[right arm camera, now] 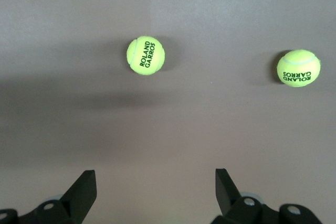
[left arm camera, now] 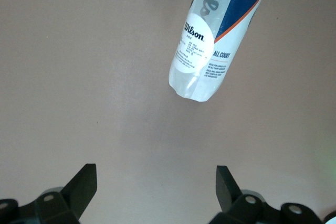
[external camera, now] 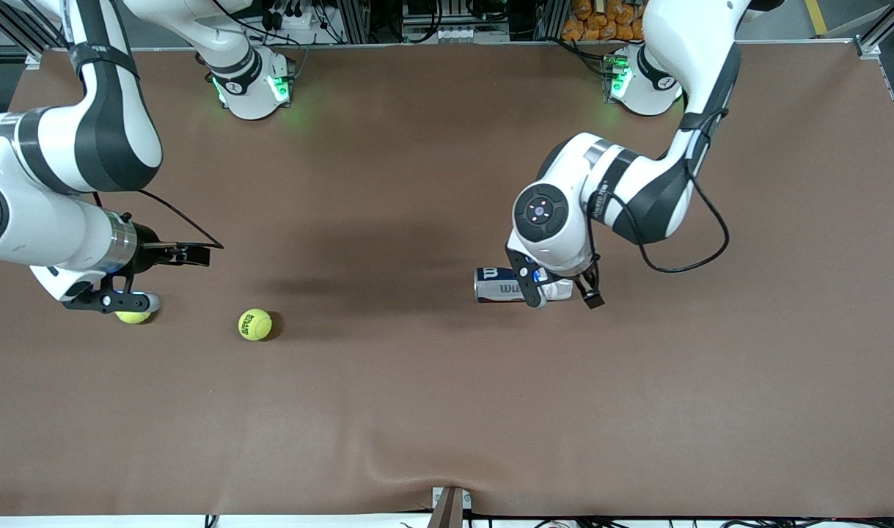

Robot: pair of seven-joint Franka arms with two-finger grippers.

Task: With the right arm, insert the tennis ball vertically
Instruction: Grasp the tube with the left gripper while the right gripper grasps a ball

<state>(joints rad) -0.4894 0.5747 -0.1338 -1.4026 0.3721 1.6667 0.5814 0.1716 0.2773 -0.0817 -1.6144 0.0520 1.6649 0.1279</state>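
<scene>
Landmark: the ball tube (external camera: 516,285) lies on its side on the brown table (external camera: 447,411), about midway along it.
Left claw (external camera: 564,293): it hangs well above the tube, fingers spread wide, nothing in them. The left wrist view shows the tube's clear end (left arm camera: 195,85) below and ahead of the fingertips (left arm camera: 84,182), not between them.
Right claw (external camera: 127,293): well away from the tube, toward the right arm's end of the table, high over the table, fingers (right arm camera: 84,184) wide apart and empty.
Tennis balls: two, both on the table. The partly hidden ball (external camera: 133,316) lies farthest from the tube, under the right claw; the open ball (external camera: 255,324) lies between it and the tube.
Step in hand: by my reading, the pick-up has not begun; the tube is not yet upright.
Doing it well: centre the right claw over one ball so the fingers straddle its widest part, then come straight down before closing.
Watch for: a glancing finger would likely send the ball rolling.
Tube: it probably needs standing up and holding steady by the left claw before a vertical drop can work.
</scene>
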